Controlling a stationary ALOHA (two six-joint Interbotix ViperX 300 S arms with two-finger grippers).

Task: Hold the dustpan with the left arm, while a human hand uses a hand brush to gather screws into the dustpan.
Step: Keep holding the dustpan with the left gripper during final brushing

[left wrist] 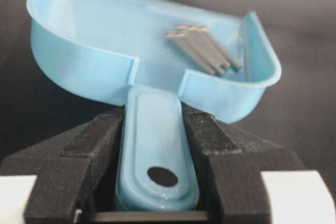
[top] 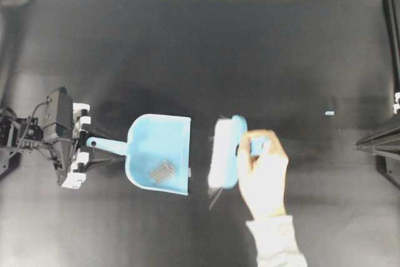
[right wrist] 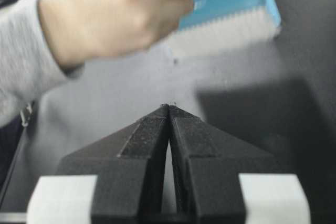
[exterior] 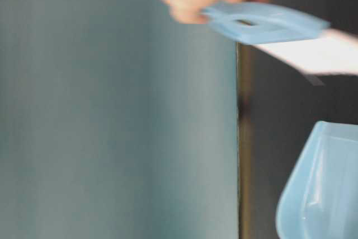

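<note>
Dustpan (left wrist: 152,77) handle sits clamped in left pincer (left wrist: 155,145).

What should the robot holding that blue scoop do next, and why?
Probably keep holding it level and steady. The left gripper is shut on the dustpan handle, and the screws already lie bunched inside the tray. The hand holds the brush just off the pan's open edge, apart from it, and I see no screws left on the table. Tilting the open edge down could spill them.

Left tool (left wrist: 157,145) clamped on a handle, right tool (right wrist: 169,109) pressed tip to tip.
</note>
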